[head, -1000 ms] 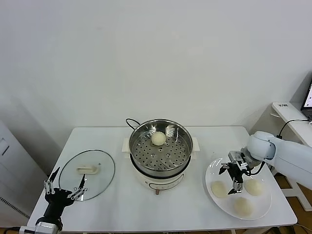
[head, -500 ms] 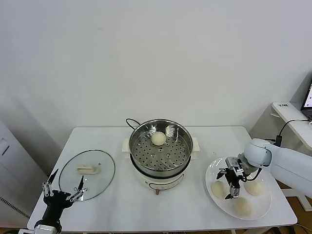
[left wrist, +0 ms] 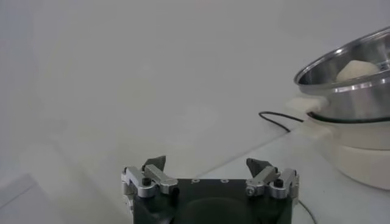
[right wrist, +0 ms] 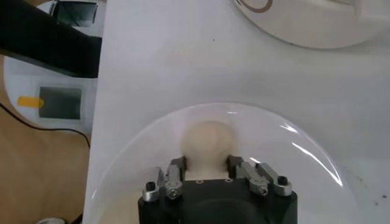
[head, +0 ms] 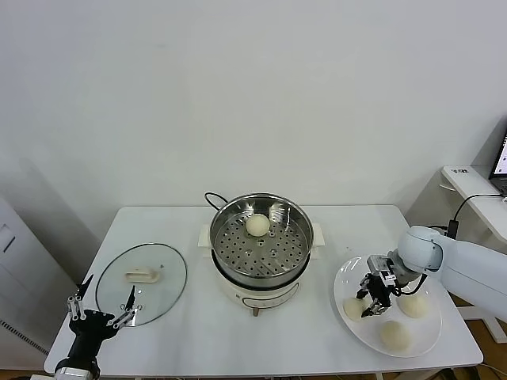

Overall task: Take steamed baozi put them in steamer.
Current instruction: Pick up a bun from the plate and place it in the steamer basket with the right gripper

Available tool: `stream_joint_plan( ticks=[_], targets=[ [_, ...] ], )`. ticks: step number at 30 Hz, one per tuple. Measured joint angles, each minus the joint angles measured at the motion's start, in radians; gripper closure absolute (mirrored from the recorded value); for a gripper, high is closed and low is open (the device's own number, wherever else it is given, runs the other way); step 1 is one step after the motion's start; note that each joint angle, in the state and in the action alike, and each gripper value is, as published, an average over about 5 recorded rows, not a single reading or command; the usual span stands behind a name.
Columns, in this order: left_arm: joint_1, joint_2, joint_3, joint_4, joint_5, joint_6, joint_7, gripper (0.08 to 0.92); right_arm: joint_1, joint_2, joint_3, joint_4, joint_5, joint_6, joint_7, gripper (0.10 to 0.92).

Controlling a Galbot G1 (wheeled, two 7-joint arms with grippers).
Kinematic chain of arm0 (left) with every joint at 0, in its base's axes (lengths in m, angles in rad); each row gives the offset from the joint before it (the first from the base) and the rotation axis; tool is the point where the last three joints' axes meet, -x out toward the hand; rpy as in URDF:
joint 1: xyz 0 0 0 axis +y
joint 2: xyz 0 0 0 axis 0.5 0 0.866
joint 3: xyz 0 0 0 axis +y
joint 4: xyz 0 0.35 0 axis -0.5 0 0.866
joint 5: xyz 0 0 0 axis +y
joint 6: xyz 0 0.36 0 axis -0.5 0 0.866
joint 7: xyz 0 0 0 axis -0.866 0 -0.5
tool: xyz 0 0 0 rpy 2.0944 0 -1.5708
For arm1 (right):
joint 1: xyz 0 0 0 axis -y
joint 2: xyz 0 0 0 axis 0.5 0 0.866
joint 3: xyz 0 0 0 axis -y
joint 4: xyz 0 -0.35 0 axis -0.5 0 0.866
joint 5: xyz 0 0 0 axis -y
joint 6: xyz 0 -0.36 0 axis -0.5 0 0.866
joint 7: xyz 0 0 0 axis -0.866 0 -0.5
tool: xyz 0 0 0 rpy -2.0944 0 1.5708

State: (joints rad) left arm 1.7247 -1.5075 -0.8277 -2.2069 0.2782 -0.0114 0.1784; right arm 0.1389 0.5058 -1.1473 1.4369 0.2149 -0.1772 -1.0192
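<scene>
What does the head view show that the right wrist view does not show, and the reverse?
Only the head view: the steamer with one baozi inside, the glass lid, two free baozi on the plate, and the open left hand.
Only the right wrist view: the orange strip beside the table.
Both: the right hand closing on a baozi on the plate.

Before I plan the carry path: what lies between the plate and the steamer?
Bare white table; the head view shows nothing between the plate and the steamer.
</scene>
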Motion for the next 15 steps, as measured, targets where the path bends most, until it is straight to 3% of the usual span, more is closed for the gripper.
stream_joint_plan(
  ticks=[15],
  targets=[
    [-0.016, 0.008, 0.002, -0.008, -0.009, 0.007, -0.002, 0.177, 0.606, 0.055, -0.374, 0.02, 0.313, 0.029, -0.112, 0.669]
  ],
)
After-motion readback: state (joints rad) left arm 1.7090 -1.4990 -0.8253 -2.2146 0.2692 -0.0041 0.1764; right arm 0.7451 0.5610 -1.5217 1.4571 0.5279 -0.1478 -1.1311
